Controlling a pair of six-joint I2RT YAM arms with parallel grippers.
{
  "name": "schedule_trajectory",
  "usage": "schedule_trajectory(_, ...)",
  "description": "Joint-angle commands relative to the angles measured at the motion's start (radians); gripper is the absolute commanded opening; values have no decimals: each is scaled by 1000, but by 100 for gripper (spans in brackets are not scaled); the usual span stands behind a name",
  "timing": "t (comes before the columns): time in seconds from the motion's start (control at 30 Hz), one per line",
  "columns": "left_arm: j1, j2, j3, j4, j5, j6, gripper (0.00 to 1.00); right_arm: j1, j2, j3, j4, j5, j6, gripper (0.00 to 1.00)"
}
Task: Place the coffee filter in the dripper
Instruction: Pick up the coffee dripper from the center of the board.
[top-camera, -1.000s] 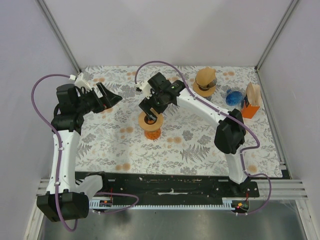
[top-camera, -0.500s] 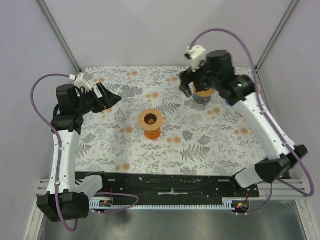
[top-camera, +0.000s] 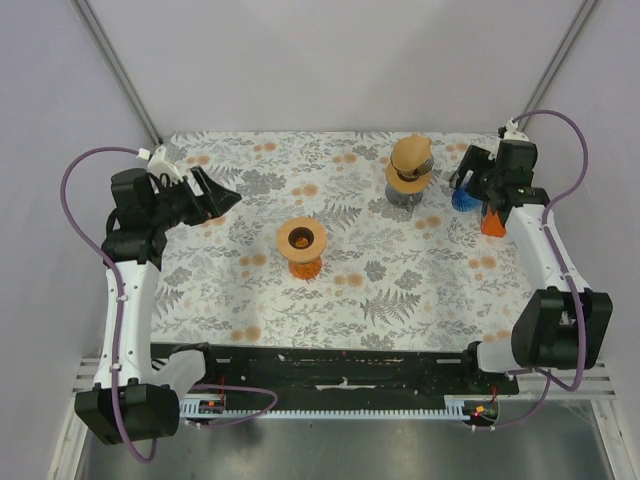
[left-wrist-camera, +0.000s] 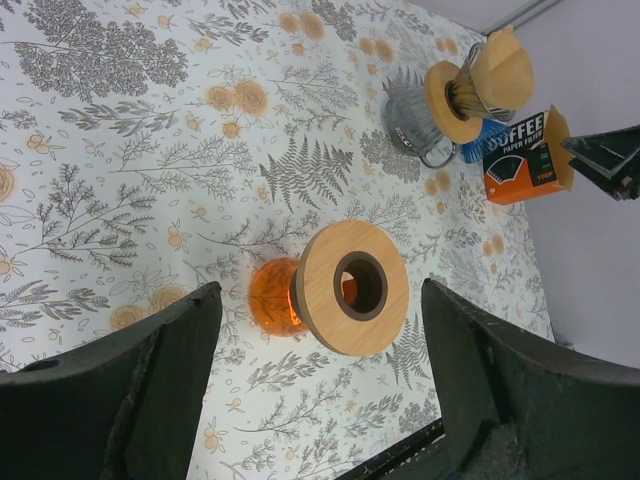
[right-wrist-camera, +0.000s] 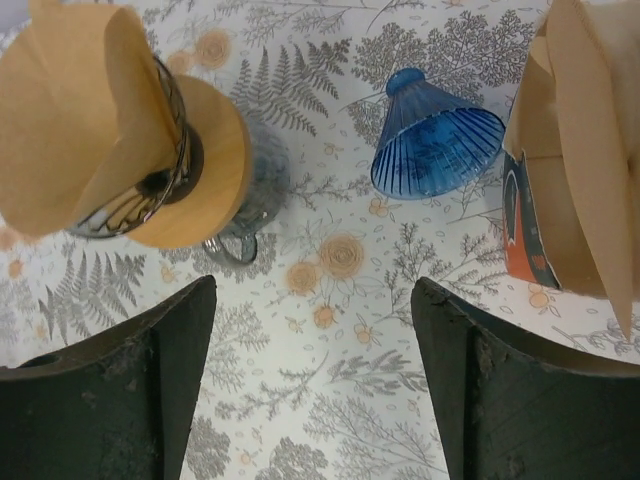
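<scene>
Left arm (top-camera: 125, 290) up from its base at the near left corner, bent over the left edge of the worktop (top-camera: 400, 300), with the left gripper (top-camera: 222, 198) aimed right toward the middle. Jaws spread wide, nothing between them. Past them, from the left wrist: an orange dripper (left-wrist-camera: 272, 298) topped by a wooden collar (left-wrist-camera: 385, 322), standing mid-worktop, hole showing through the collar.

Right arm (top-camera: 550, 260) stretched along the right edge to the far right corner, wrist turned down, right gripper (right-wrist-camera: 312, 295) hanging above the worktop. Jaws wide apart as well, gripping nothing. Below on one side, a glass jug (right-wrist-camera: 262, 185) carrying a wire dripper (right-wrist-camera: 125, 212) on a wooden ring (right-wrist-camera: 215, 160), with a brown coffee filter (right-wrist-camera: 70, 110) sitting in it. On the other side, a blue dripper (right-wrist-camera: 435, 140) on the worktop. Just beside that, an orange box (right-wrist-camera: 525, 235) with more filters (right-wrist-camera: 585, 130) sticking out of its top. Both grippers apart from all of these.
</scene>
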Motion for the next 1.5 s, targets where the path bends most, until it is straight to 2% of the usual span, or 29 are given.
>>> schedule_trajectory(0.0,20,-19,-17,69,44,58,86,-19,51,10,178,45,153,84)
schedule_trajectory(0.07,36,-13,-30,78,51,61,86,-25,87,0,221,62,194,80)
schedule_trajectory(0.13,50,-1,-46,89,59,63,86,-27,130,-5,250,101,228,72)
schedule_trajectory(0.23,76,28,-47,101,77,58,85,-25,196,12,285,87,254,54)
schedule_trajectory(0.37,83,140,50,31,105,112,86,-25,246,26,284,174,293,51)
schedule_trajectory(0.5,79,322,254,-92,117,197,85,-5,241,-31,356,236,294,50)
schedule_trajectory(0.63,54,493,478,-248,116,364,87,13,253,-62,305,234,312,50)
schedule_trajectory(0.7,34,525,532,-273,126,476,87,19,259,-63,246,245,343,50)
schedule_trajectory(0.73,27,522,518,-257,116,506,87,27,259,-65,226,269,354,50)
schedule_trajectory(0.83,-39,507,507,-191,-49,511,87,35,264,-31,149,279,345,55)
schedule_trajectory(0.97,-99,519,507,-128,-90,514,87,55,288,-25,141,383,343,61)
schedule_trajectory(1.13,-119,459,379,4,-53,515,86,65,379,47,161,389,368,62)
schedule_trajectory(1.33,-118,418,242,133,-102,495,87,96,462,157,100,501,403,62)
schedule_trajectory(1.47,-111,406,205,190,34,443,88,93,541,266,31,496,392,62)
